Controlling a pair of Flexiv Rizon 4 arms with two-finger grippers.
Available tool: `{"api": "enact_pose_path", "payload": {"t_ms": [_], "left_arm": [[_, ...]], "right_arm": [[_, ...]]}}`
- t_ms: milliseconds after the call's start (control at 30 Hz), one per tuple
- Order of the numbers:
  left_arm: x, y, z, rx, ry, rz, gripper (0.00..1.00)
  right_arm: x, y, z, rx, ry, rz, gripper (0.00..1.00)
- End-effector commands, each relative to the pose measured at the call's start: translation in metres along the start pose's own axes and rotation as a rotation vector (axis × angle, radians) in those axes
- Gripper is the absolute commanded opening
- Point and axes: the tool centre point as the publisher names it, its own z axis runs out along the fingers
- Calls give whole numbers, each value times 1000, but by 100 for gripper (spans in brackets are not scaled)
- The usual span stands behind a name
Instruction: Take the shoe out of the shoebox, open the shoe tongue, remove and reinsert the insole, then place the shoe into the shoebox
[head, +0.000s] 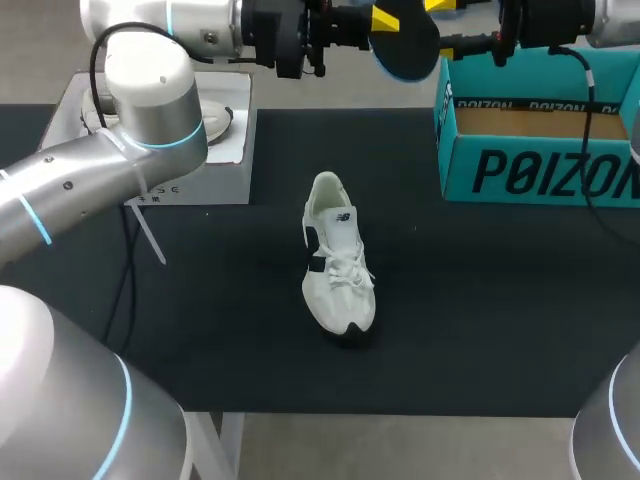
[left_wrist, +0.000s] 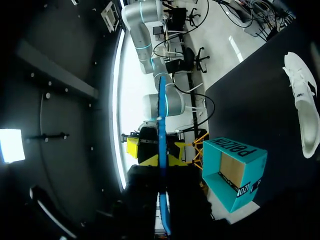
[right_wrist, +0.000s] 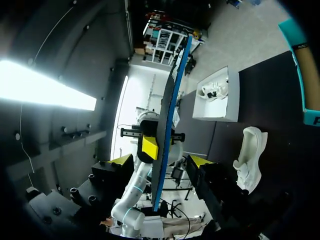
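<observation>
Head view: the white shoe (head: 338, 265) stands upright mid-table (head: 480, 320), laced, dark panel on its side, outside the teal shoebox (head: 540, 170), which sits open at my right; the blue insole (head: 405, 45) is held in the air above the far edge; my left gripper (left_wrist: 162, 161) is clamped on it edge-on; my right gripper (right_wrist: 159, 160) is spread wide, the insole between its fingers without contact; a white box (head: 190, 170) sits far left, under my left arm.
</observation>
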Motion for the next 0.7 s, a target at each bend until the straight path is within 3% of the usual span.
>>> {"api": "enact_pose_path", "payload": {"t_ms": [33, 433, 567, 600, 633, 700], "left_arm": [[0, 5, 2, -4, -8, 0, 0], [1, 14, 9, -13, -22, 5, 0], [0, 15, 10, -11, -24, 6, 0], [0, 16, 10, -11, -23, 6, 0], [0, 16, 10, -11, -24, 5, 0], [0, 16, 10, -12, -25, 5, 0]], "right_arm": [[0, 3, 2, 7, -9, 5, 41], [-2, 0, 7, 28, -24, 15, 32], [-3, 0, 8, 32, -25, 17, 18], [-4, 0, 8, 34, -26, 17, 13], [-4, 0, 8, 36, -26, 17, 0], [-4, -1, 9, 39, -25, 19, 0]]}}
